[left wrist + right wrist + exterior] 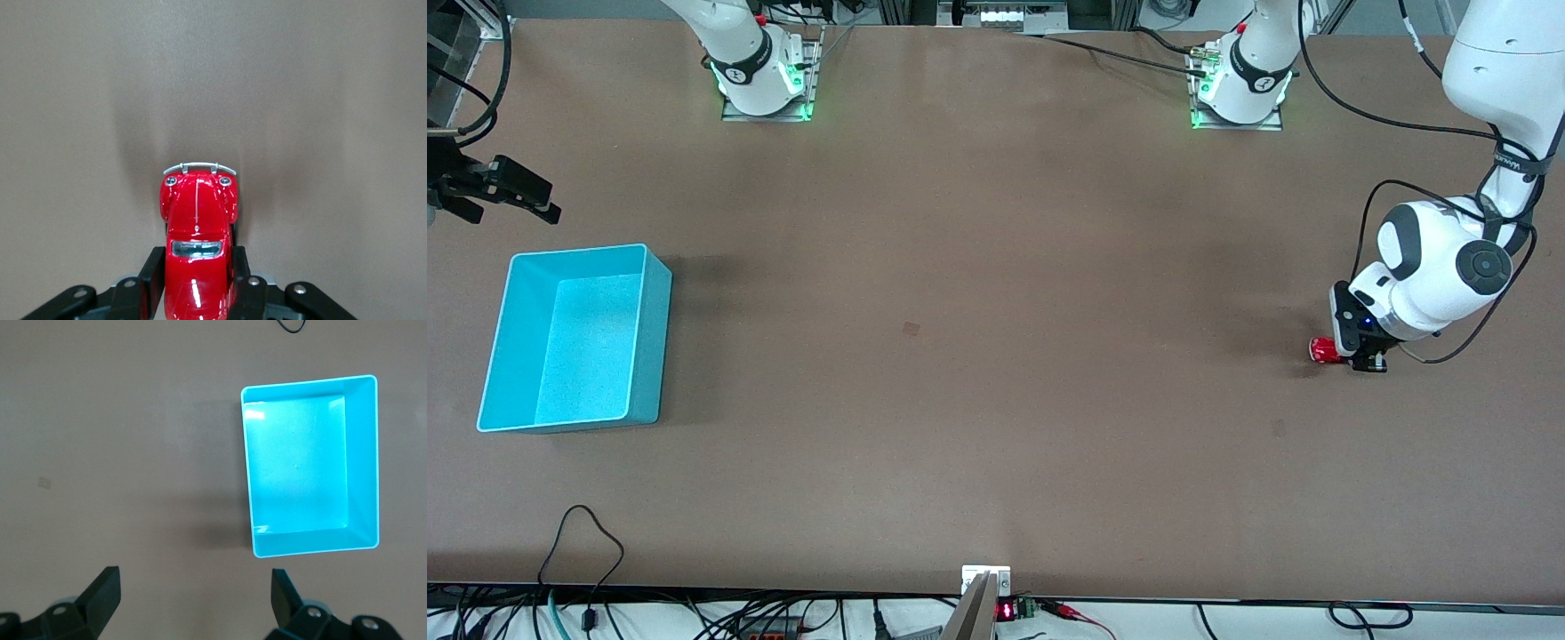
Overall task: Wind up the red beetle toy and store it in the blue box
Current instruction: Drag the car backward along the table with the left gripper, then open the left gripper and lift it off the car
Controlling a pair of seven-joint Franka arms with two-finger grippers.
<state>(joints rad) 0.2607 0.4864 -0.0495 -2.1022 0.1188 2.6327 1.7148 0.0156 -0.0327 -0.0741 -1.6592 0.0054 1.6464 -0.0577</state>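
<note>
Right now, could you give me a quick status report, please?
Left gripper shut on red beetle toy at table. Right gripper open, waiting high up beside blue box. Box empty.

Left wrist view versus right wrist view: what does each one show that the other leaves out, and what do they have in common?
Only the left wrist view shows the red beetle toy, its body between the fingers of the left gripper, bumper pointing away. Only the right wrist view shows the blue box, nothing in it, with the right gripper open in the air. Both show the bare brown table.
</note>
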